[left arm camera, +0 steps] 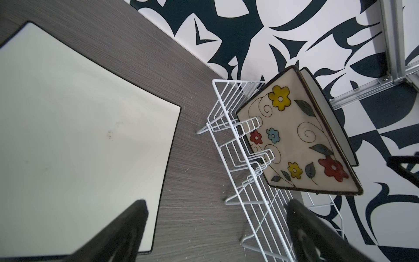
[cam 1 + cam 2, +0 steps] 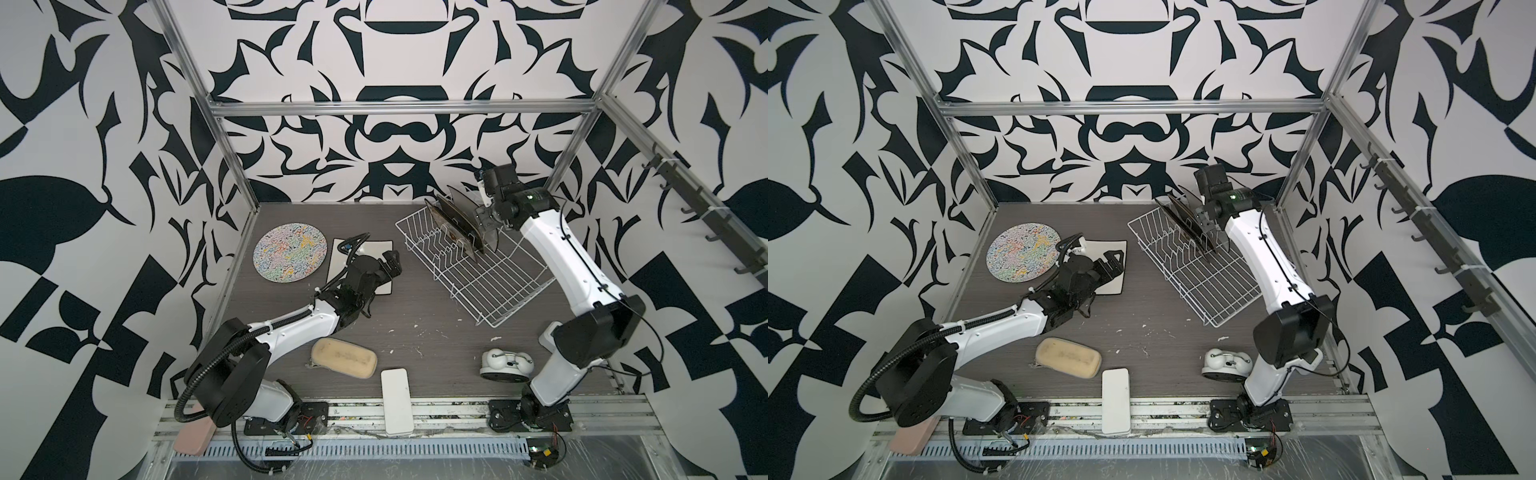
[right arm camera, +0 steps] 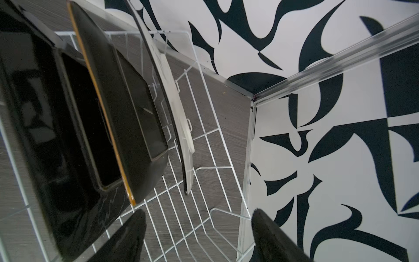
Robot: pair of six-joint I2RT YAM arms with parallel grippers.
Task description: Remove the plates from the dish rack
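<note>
1. Dish rack (image 2: pixel 498 286), right of centre in both top views: three upright plates (image 2: pixel 455 226).
2. Desk (image 2: pixel 415 345), left of centre: round plate (image 2: pixel 289 252), square plate (image 2: pixel 337 266).
3. Left hand (image 2: pixel 392 262) over square plate, right hand (image 3: pixel 198 212) beside rack: both wide, empty.

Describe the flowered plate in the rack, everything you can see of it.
The flowered plate is square, glossy cream, ceramic by its look, with a thin dark rim, painted yellow, red and blue flowers, dark leaves and brown curls; its back is glossy black. It stands on edge, tilted, between the white wire prongs at the far end of the rack. A dark plate stands close behind it; whether they touch is unclear.
</note>
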